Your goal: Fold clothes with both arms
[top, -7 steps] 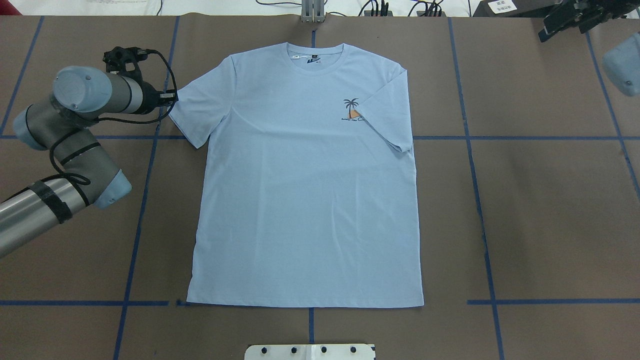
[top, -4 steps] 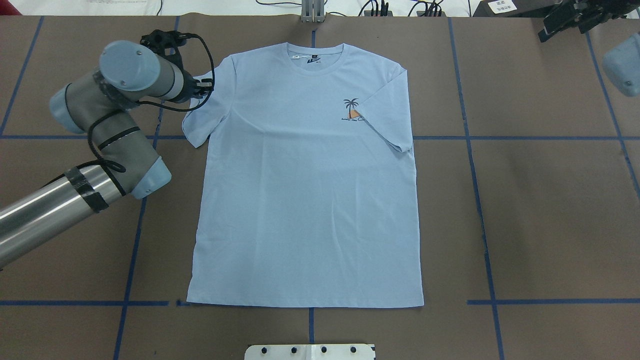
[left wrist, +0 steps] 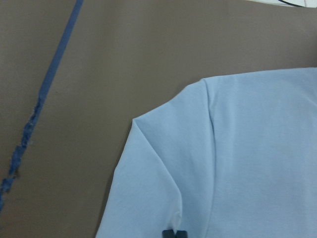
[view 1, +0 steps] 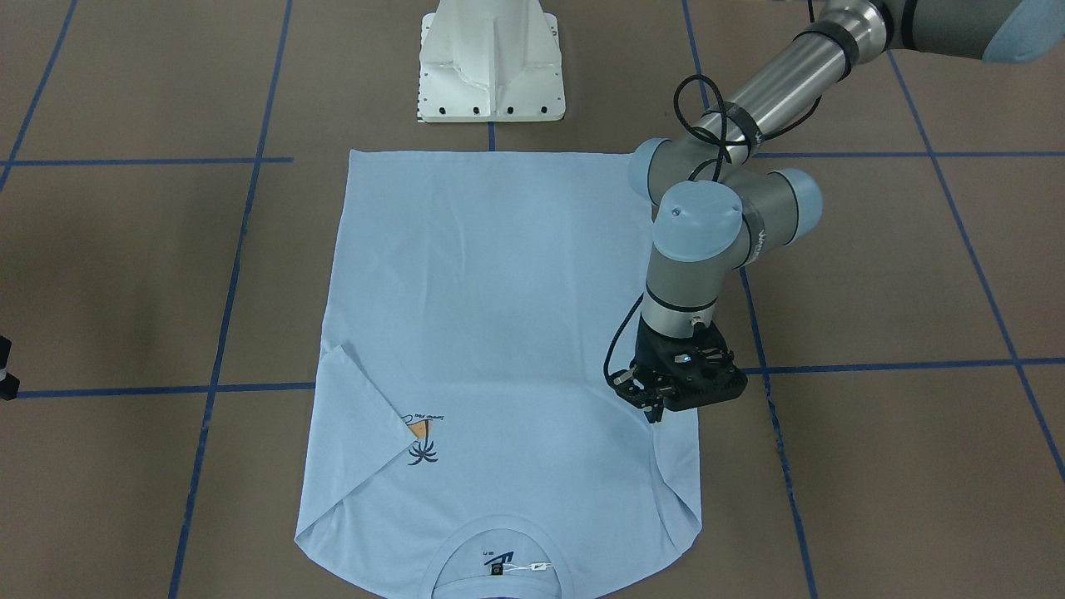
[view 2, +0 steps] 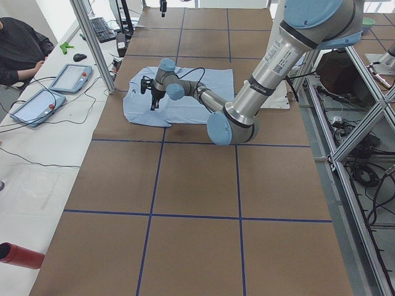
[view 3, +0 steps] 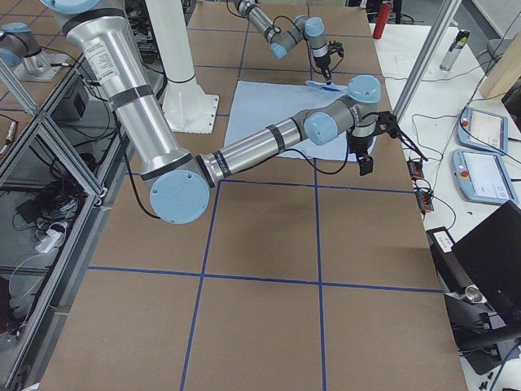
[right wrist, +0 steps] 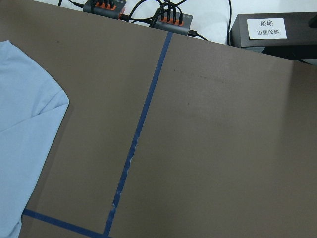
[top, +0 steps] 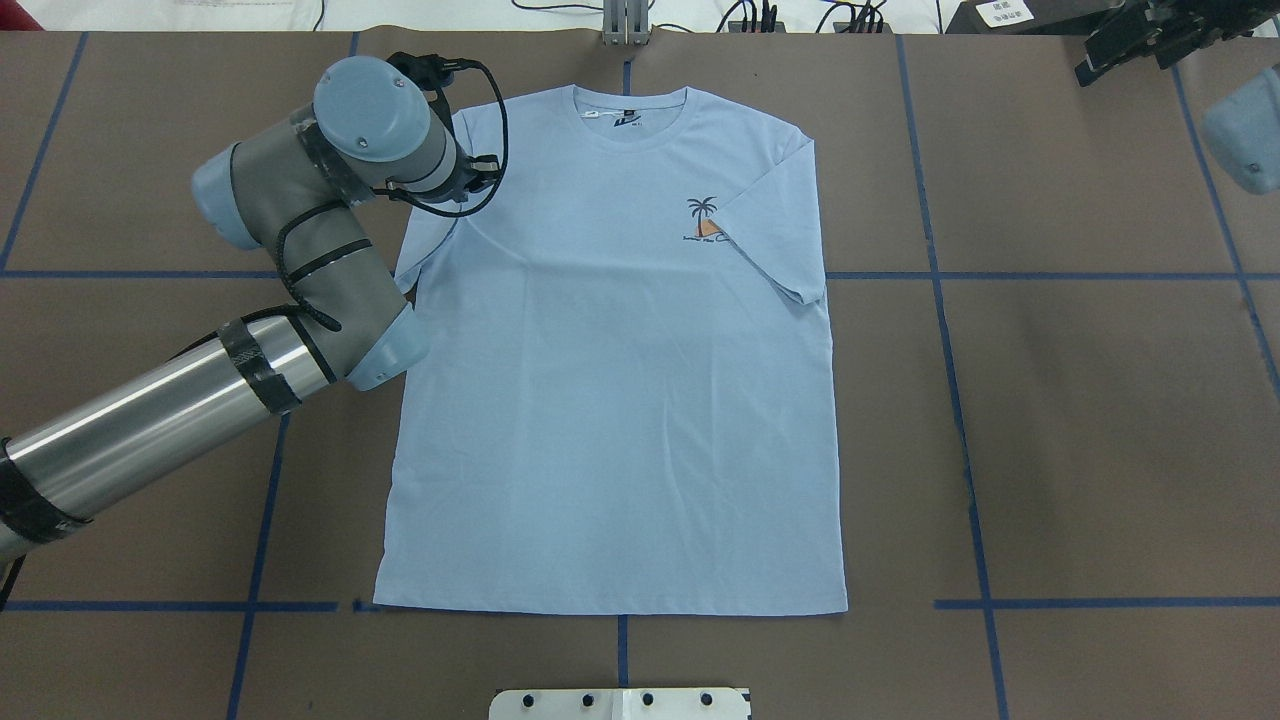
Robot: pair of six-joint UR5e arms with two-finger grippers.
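Note:
The light blue T-shirt (top: 610,400) lies flat, collar at the far edge, and also shows in the front-facing view (view 1: 499,291). Its right sleeve (top: 775,230) is folded in beside the palm-tree print (top: 703,222). My left gripper (view 1: 657,409) is shut on the left sleeve (left wrist: 158,173) and holds its edge above the shirt's shoulder area; the wrist hides it from overhead. My right gripper (top: 1130,40) hangs over the far right corner, off the shirt. It is open.
The white pedestal base (view 1: 491,66) stands at the near edge by the shirt's hem. Blue tape lines (top: 950,350) cross the brown table. Power strips (right wrist: 171,17) and cables lie along the far edge. Tablets (view 2: 71,77) lie on the operators' bench.
My left arm has swung right, carrying the left sleeve inward from flat on the table to over the shirt's edge. The right arm has not moved.

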